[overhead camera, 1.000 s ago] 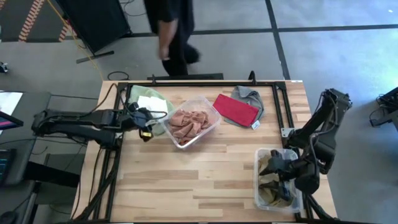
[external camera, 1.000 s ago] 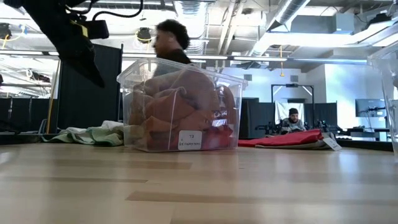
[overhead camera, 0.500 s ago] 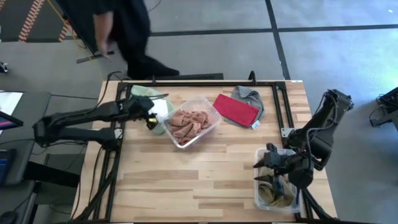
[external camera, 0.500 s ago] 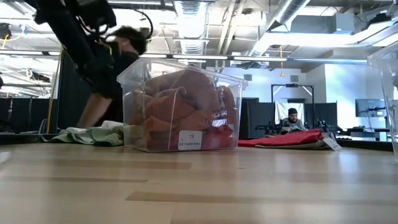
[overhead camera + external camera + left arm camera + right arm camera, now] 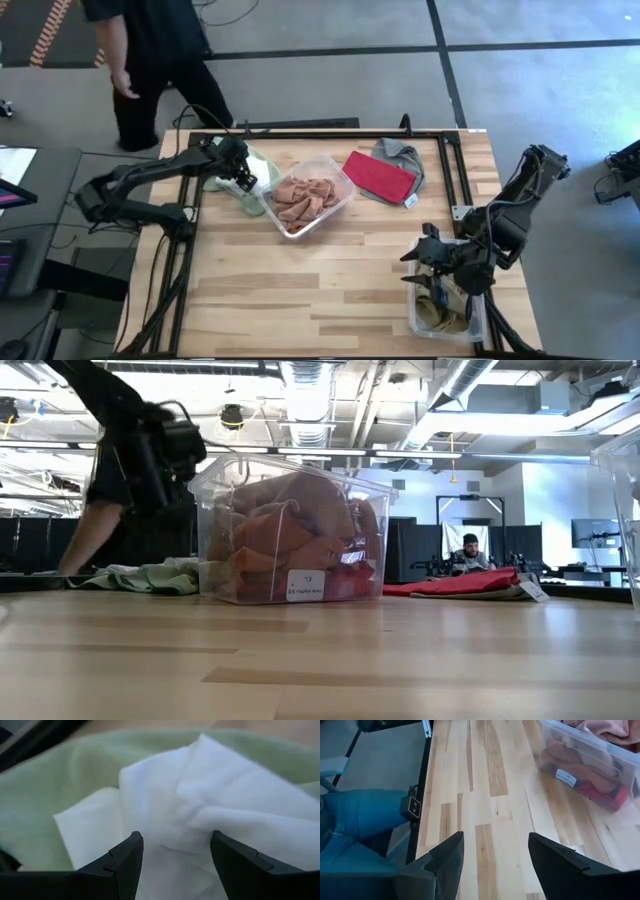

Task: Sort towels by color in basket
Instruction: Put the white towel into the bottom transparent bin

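Observation:
My left gripper (image 5: 243, 178) (image 5: 172, 852) is open, pointing down over a crumpled white towel (image 5: 200, 805) that lies on the pale green towel (image 5: 256, 160) (image 5: 45, 805) at the table's far left. Its fingers stand on either side of a white fold; I cannot tell whether they touch it. My right gripper (image 5: 412, 258) (image 5: 492, 855) is open and empty, hovering beside the left wall of the right bin (image 5: 445, 292), which holds tan-brown cloths. The red towel (image 5: 380, 176) lies flat on the far side, partly over the grey towel (image 5: 402, 154).
A clear bin (image 5: 312, 200) (image 5: 290, 530) of rust-orange cloths stands mid-table, close to the right of the green towel. Bare wood (image 5: 300, 290) fills the near half. A person (image 5: 150, 60) walks beyond the far left corner. A black frame rail (image 5: 320, 133) runs along the far edge.
My left gripper has come down and moved slightly toward the far edge, ending over the white and green towels. My right gripper has moved toward the table's left. The person has walked leftward behind the table.

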